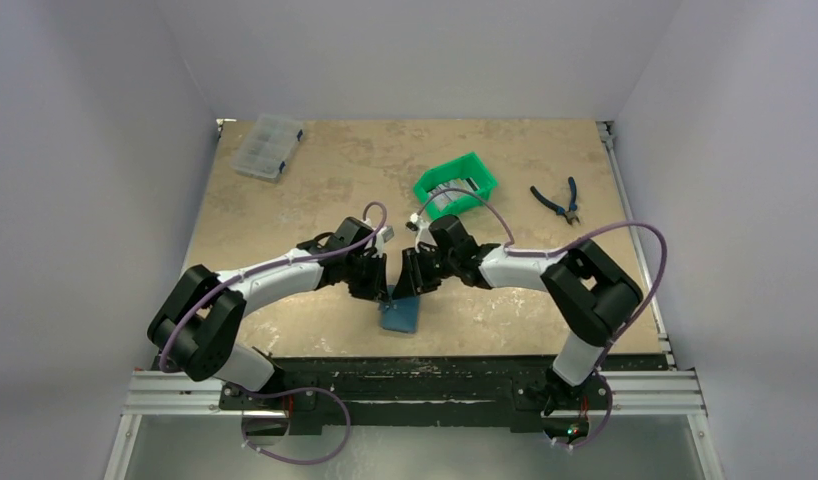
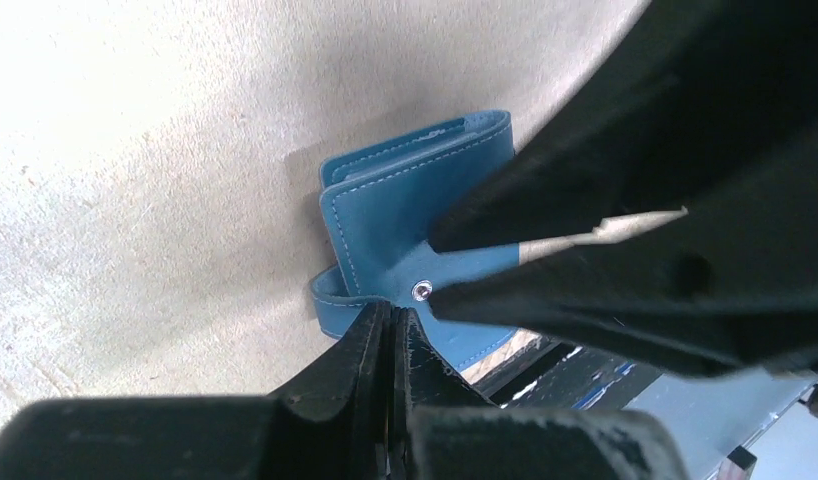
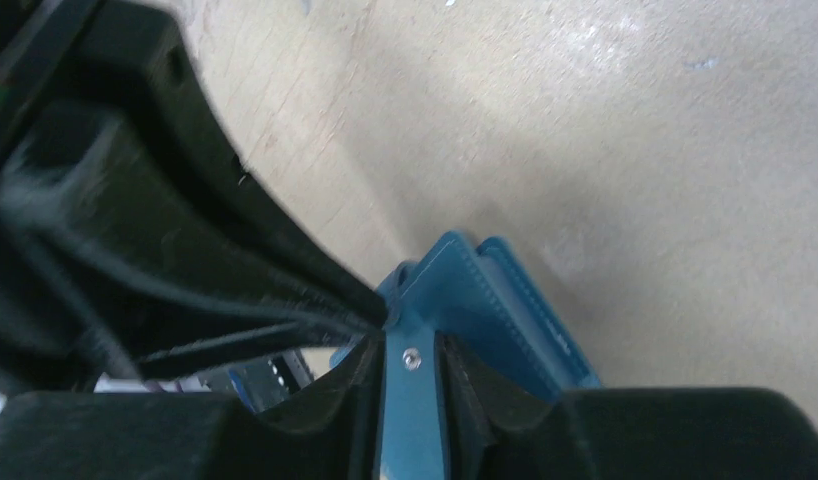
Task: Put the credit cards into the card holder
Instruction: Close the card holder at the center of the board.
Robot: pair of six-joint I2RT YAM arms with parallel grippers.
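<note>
The teal-blue card holder [image 1: 400, 315] lies on the table near its front edge, under both grippers. My left gripper [image 1: 378, 290] is shut, with its tips [image 2: 393, 312] pinching the card holder's edge [image 2: 385, 210] just beside the silver snap stud [image 2: 421, 291]. My right gripper [image 1: 413, 283] is opening at the stud flap, and a blue strip with the stud [image 3: 412, 358] runs between its fingers [image 3: 410, 350]. The pocketed body [image 3: 505, 300] is folded shut. Silvery credit cards [image 1: 446, 198] lie in the green bin [image 1: 472, 165].
A clear compartment box [image 1: 268, 146] sits at the back left. Blue-handled pliers [image 1: 557, 200] lie at the right. The table's front edge and the black rail [image 1: 415, 375] are just below the card holder.
</note>
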